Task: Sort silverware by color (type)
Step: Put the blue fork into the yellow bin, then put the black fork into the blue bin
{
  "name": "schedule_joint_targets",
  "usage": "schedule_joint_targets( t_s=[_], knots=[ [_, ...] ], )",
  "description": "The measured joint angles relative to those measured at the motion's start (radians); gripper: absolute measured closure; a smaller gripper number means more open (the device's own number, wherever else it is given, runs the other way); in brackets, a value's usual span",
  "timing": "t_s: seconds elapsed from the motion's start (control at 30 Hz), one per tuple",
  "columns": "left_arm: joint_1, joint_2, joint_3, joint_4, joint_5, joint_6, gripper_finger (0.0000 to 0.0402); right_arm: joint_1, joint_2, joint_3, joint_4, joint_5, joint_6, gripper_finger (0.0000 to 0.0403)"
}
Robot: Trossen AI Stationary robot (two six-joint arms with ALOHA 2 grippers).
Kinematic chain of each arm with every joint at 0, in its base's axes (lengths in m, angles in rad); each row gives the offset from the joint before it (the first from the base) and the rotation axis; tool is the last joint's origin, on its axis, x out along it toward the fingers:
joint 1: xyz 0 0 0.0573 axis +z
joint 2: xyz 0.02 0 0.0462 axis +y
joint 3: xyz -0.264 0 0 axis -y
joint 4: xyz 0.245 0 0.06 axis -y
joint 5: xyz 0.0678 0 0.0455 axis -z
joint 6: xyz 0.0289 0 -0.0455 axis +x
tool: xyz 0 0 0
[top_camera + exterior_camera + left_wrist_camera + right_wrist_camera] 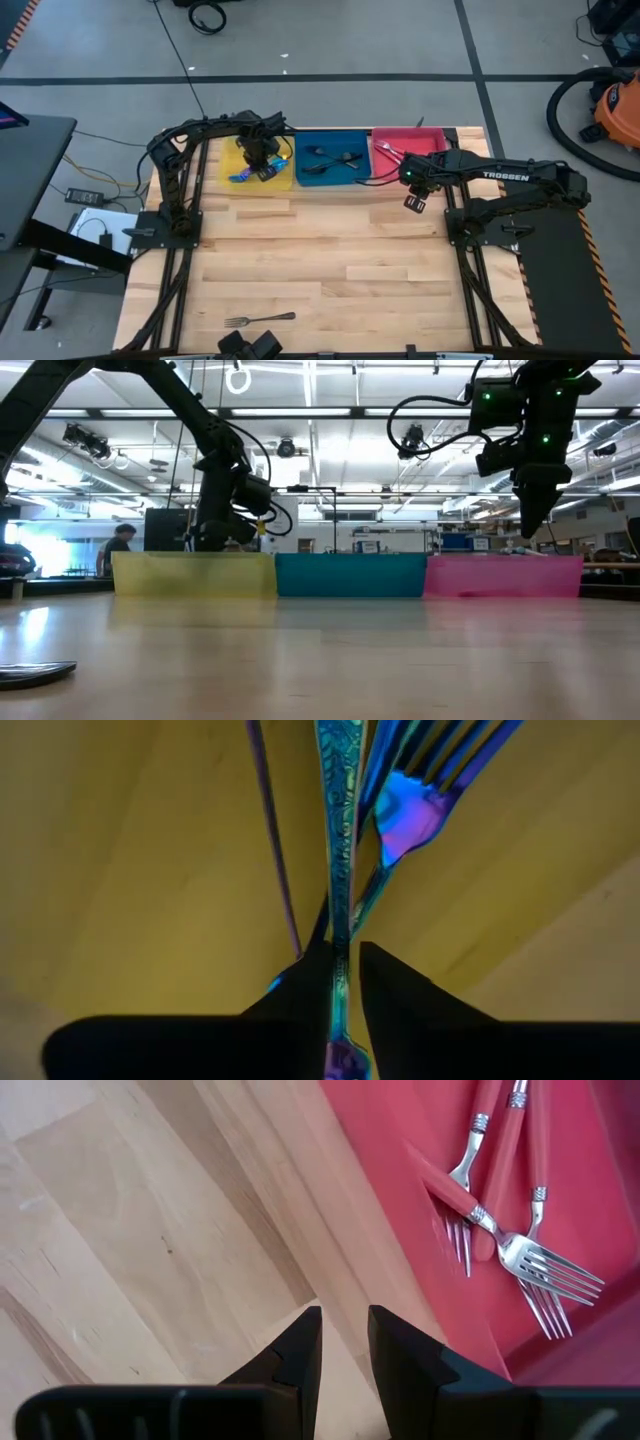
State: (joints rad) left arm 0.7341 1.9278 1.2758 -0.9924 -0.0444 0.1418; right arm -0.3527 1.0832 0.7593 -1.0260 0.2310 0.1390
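Note:
My left gripper (262, 165) reaches down into the yellow tray (232, 160) and is opening around an iridescent blue-rainbow utensil (338, 840). An iridescent fork (405, 815) and a thin violet utensil (275, 850) lie beside it on the tray floor. My right gripper (344, 1342) hovers over bare wood just before the red tray (432, 135), its fingers a narrow gap apart and holding nothing. Three red-handled silver forks (500, 1190) lie in the red tray. Dark utensils (332, 160) lie in the blue tray (305, 138). One dark fork (258, 319) lies near the table's near edge. My left gripper's two fingers are parting around the iridescent utensil's patterned handle (340, 925), the handle running along the fingers. The fingers come from above into the yellow tray. Whether the utensil's far end rests on the tray floor cannot be told.
The three trays stand side by side along the table's far edge, yellow, blue, red from left to right. In the low view their walls (350, 575) hide what is inside. Bare wood (330, 260) spreads between the trays and the near edge.

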Motion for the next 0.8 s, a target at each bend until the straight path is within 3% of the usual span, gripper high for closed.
schedule_joint_targets(
  t_s=[0.23, 0.53, 0.67, 0.8],
  knots=[
    [-0.001, 0.000, 0.038, -0.035, 0.020, 0.001, 0.0292, 0.000, 0.000, 0.000, 0.008, 0.000, 0.000, 0.0310],
    [-0.034, -0.001, 0.292, -0.282, 0.021, -0.056, 0.0276, 0.000, 0.000, 0.000, 0.069, 0.000, -0.003, 0.0310],
    [-0.090, -0.074, 0.329, -0.321, 0.027, -0.105, 0.0276, 0.000, 0.000, 0.000, 0.086, -0.001, -0.009, 0.0310],
    [-0.186, -0.208, 0.287, -0.322, 0.029, -0.186, 0.0276, 0.000, 0.000, 0.000, 0.104, -0.021, -0.010, 0.0310]
  ],
)
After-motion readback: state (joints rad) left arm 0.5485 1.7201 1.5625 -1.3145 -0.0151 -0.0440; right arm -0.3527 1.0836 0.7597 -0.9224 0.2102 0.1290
